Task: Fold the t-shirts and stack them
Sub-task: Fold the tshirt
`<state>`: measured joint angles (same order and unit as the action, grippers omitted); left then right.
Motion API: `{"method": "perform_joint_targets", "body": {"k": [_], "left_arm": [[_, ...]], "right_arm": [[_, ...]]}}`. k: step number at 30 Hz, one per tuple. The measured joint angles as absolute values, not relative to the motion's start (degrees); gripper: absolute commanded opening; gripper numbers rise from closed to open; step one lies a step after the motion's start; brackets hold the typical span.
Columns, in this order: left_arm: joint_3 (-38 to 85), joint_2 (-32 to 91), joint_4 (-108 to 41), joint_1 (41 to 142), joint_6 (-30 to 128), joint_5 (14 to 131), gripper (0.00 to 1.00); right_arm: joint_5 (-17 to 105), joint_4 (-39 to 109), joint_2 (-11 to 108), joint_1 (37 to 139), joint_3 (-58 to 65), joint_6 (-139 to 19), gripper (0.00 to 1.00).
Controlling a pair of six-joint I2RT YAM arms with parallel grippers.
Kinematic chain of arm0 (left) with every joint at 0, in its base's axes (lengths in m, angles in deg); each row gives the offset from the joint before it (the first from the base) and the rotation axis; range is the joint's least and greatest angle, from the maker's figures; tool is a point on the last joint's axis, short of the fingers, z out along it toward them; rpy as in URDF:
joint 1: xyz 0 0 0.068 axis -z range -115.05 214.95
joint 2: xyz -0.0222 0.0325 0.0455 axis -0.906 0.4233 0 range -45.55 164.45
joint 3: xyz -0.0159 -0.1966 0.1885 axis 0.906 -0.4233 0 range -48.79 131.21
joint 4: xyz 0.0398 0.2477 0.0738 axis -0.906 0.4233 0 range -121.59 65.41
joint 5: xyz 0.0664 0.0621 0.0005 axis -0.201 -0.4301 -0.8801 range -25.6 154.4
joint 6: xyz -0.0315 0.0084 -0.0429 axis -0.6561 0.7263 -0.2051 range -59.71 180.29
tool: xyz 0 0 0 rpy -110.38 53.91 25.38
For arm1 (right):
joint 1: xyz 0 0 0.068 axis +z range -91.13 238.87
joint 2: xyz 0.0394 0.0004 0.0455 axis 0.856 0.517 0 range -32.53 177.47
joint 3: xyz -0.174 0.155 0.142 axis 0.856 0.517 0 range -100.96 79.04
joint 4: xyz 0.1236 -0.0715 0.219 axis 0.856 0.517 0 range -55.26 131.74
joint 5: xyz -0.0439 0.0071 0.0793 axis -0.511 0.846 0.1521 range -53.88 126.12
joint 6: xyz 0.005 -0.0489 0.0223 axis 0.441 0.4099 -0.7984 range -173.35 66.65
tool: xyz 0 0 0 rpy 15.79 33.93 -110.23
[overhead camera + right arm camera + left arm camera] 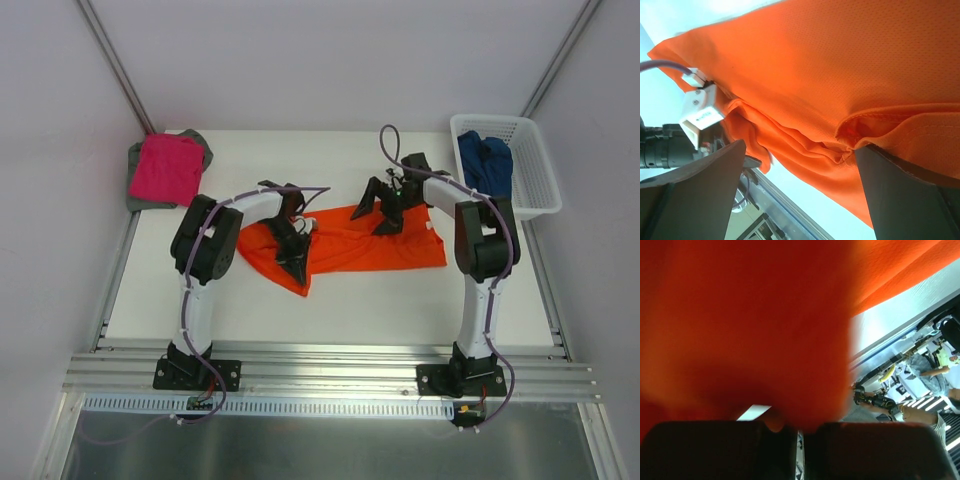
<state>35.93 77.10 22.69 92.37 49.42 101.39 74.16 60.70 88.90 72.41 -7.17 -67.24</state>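
Observation:
The bright orange t-shirt [360, 245] lies spread across the middle of the table, its left part bunched into a fold. My left gripper [295, 262] sits on that bunched part. In the left wrist view its jaws [801, 427] are almost closed and orange cloth [740, 325] fills the frame. My right gripper [378, 212] is open at the shirt's top edge. In the right wrist view [800, 147] a hem fold [860, 132] lies against the right finger [905, 195]. The magenta pink shirt [165, 168] lies folded on the grey shirt [135, 190] at far left. The dark blue shirt [485, 162] lies in the basket.
A white plastic lattice basket [535, 190] stands at the far right corner of the table. Metal rails [330, 375] run along the near edge by the arm bases. Grey walls close in on both sides.

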Motion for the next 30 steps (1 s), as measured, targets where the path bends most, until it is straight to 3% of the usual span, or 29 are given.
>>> {"method": "perform_joint_targets", "body": {"k": [14,30], "left_arm": [[35.0,62.2,29.5,81.2,55.0,98.7,0.0],[56.1,76.7,42.3,76.3,69.6,95.5,0.0]], "right_arm": [[73.3,63.0,86.6,71.6,-4.5,-63.4,0.95],[71.4,64.0,82.9,71.6,0.1,-60.8,0.95]]}}
